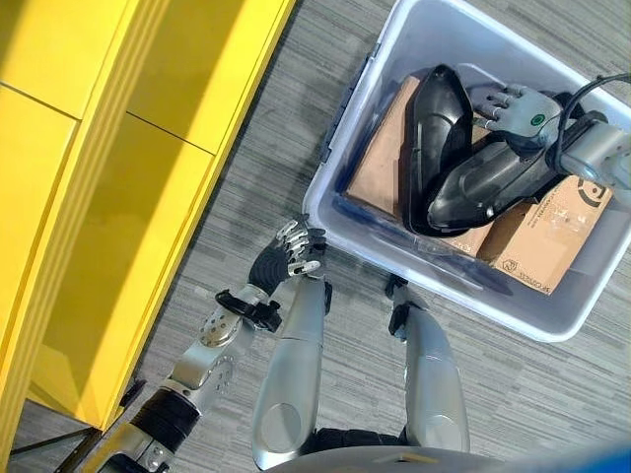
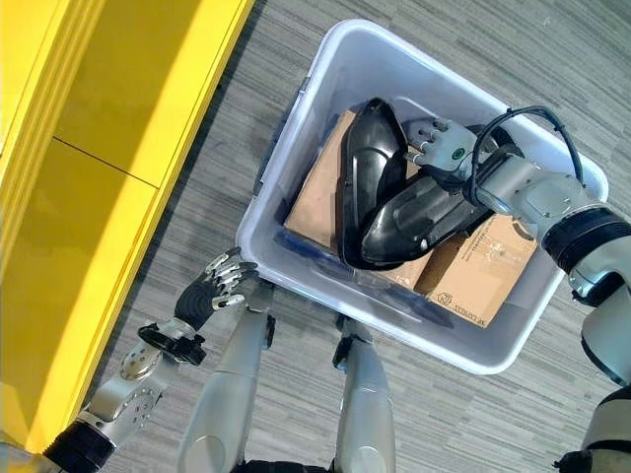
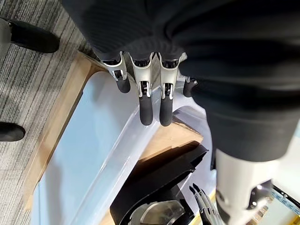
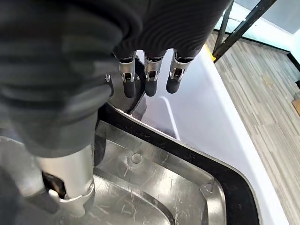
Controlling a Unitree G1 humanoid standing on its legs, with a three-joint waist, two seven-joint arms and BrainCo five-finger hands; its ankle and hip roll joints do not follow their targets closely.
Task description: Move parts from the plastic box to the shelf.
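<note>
From the left eye view, I see the plastic box (image 1: 347, 202) on the grey floor (image 1: 296, 89) with 2 black parts stacked on cardboard boxes (image 1: 540, 244) inside it. My right hand (image 1: 513, 106) is down in the box, resting over the upper black part (image 1: 483, 182) toward its far end. My left hand (image 1: 294, 248) hangs outside the box, just beside its near corner, fingers spread open, holding nothing. The yellow shelf (image 1: 108, 158) lies off to my left.

In the right eye view, the right hand (image 2: 441, 144) looks flat on the part, fingers extended, with no grip closed on it. My worry: because the 2 parts overlap, lifting one may drag or tip the other.

In the left wrist view, my left hand's fingers (image 3: 146, 105) hang relaxed over the box rim (image 3: 117, 145), empty. If I reach in from here, I judge the rim could catch them.

In the right wrist view, my right hand's fingers (image 4: 151, 77) point out fairly straight past the part's black edge (image 4: 187, 150), and the thumb presses near its shiny inner face (image 4: 140, 187). That face looks slick; I think a shallow pinch on the edge could slip once the weight comes up. The box wall (image 4: 201, 108) sits near, so a swing could knock it.
</note>
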